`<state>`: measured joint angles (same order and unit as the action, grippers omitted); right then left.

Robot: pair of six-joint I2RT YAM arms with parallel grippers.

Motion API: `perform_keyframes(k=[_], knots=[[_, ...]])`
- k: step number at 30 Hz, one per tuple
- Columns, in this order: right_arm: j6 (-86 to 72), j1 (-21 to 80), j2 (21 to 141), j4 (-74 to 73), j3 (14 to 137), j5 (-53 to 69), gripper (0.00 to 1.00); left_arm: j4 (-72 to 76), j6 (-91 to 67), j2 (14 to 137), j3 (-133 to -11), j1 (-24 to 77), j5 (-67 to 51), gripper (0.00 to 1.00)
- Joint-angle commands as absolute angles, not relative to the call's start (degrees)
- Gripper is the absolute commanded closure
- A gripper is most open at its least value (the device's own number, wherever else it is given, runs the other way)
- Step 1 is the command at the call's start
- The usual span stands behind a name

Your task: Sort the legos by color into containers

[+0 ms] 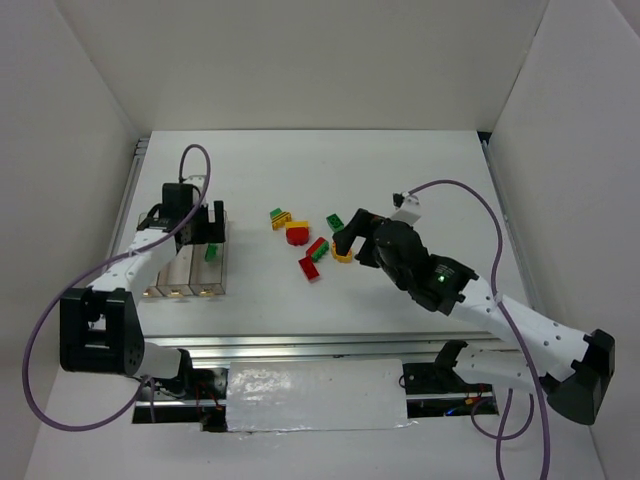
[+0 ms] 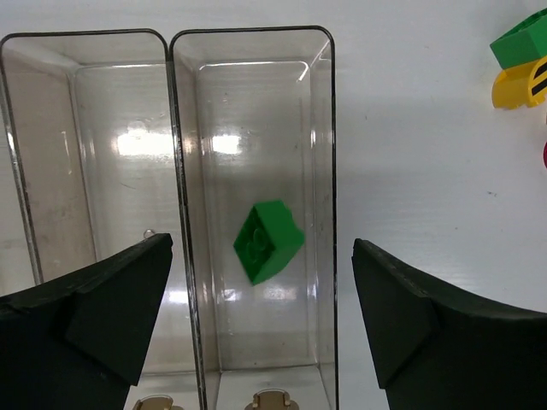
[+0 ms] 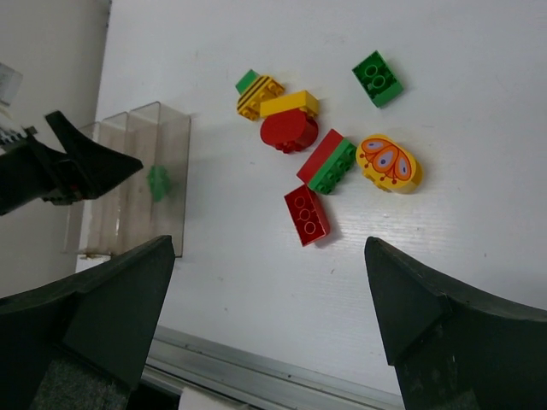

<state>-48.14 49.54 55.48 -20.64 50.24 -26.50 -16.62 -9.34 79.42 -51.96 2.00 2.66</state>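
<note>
Left gripper hangs over the 3 clear bins, jaws wide apart, nothing held. 1 green brick is in the bin nearest the pile, tilted; can't tell if it has settled. The bin beside it looks empty, and the 3rd is mostly hidden.

Right gripper is above the loose pieces on the table, also wide open and empty, with a red brick just ahead of it. Unsorted nearby: red-and-green pair touching side by side, yellow oval piece just beside them, red round piece, second green brick.

Risks:
- Pieces sit close together, so closing from this width could catch 2 colours or flick a neighbour away.
- The pair may be clipped together and land in 1 bin.
- Bins are narrow, so an off-centre drop could hit a wall or the wrong bin.
- The left gripper could snag a bin wall as it moves off.
</note>
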Motion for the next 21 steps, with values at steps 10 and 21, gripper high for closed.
perform_keyframes(k=[10, 21], knots=[[-37.7, 36.2, 80.3, -24.0, 65.4, -15.0, 0.0, -33.3, -26.9, 77.7, -66.4, 1.3, 15.6, 0.0], [-19.3, 30.4, 111.1, -34.3, 91.2, -5.2, 0.14, -35.0, -26.9, 62.2, -60.7, 2.4, 10.2, 0.0]])
